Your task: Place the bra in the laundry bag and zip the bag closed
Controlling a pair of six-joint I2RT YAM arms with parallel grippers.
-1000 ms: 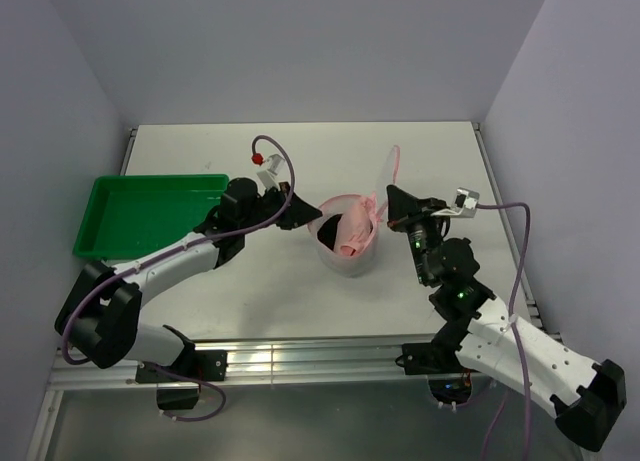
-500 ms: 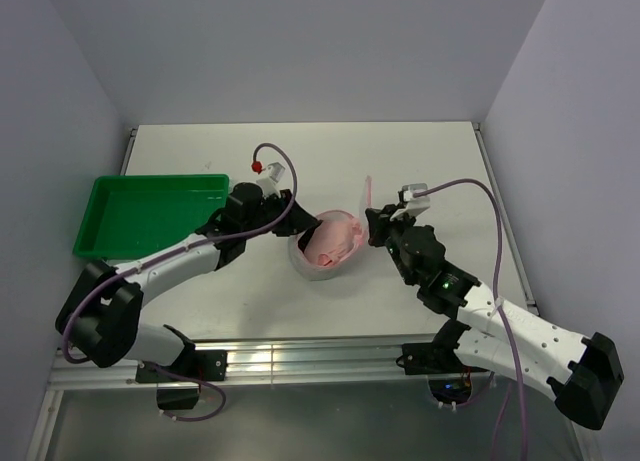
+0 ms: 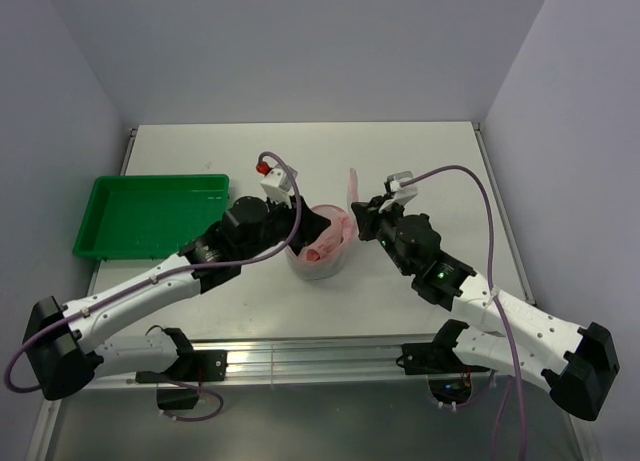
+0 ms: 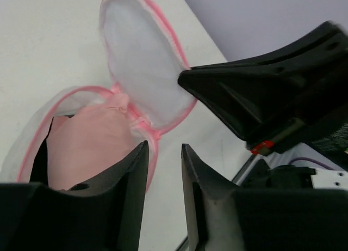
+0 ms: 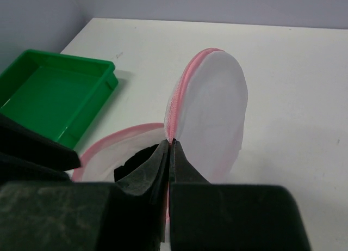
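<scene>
The laundry bag (image 3: pixel 322 262), white mesh with pink zipper trim, sits mid-table with its round lid (image 3: pixel 352 188) standing upright. The pink bra (image 3: pixel 328 242) lies bunched inside it, and it also shows in the left wrist view as the bra (image 4: pixel 89 147) below the lid (image 4: pixel 142 60). My left gripper (image 3: pixel 306 227) hovers over the bag's left rim; the left gripper (image 4: pixel 164 147) is open, nothing between its fingers, the pink rim just beside one finger. My right gripper (image 5: pixel 170 145) is shut on the pink zipper edge of the lid (image 5: pixel 217 106), at the bag's right side (image 3: pixel 364 217).
A green plastic tray (image 3: pixel 150 214) stands on the table's left side, also seen as the tray (image 5: pixel 46 93) in the right wrist view. White tabletop (image 3: pixel 420 161) lies behind and to the right of the bag. Grey walls close in three sides.
My left gripper has opened and let go at the bag's rim. The bag slid left toward the table's middle, and my right gripper followed with the lid's edge, now lower.
</scene>
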